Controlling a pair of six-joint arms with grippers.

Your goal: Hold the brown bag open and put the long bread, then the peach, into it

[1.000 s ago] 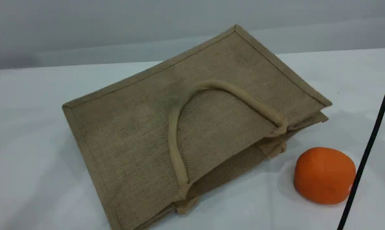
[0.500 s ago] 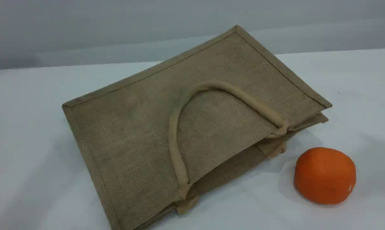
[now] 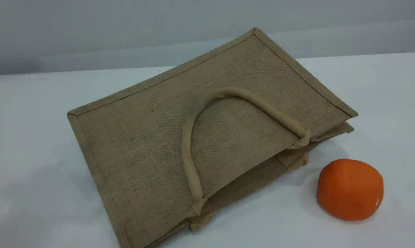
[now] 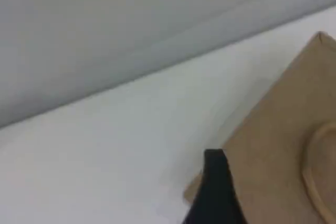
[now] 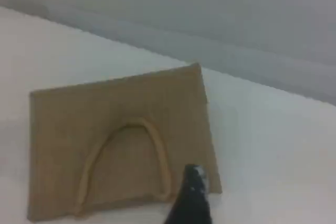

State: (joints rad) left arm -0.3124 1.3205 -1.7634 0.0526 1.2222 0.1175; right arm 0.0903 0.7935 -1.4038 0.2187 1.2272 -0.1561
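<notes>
Two grippers hang empty, jaws apparently shut — your bag (image 3: 207, 137) lies flat mid-frame, mouth lower right beside the orange peach (image 3: 350, 188); bread unseen.

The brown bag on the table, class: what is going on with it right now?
Nothing is handling it yet. The brown bag lies flat on the white table, its mouth barely open, one loop handle resting on top. The orange peach sits beside it, apart. The left hand and right hand hover closed above, holding nothing. No bread shows in any view.
</notes>
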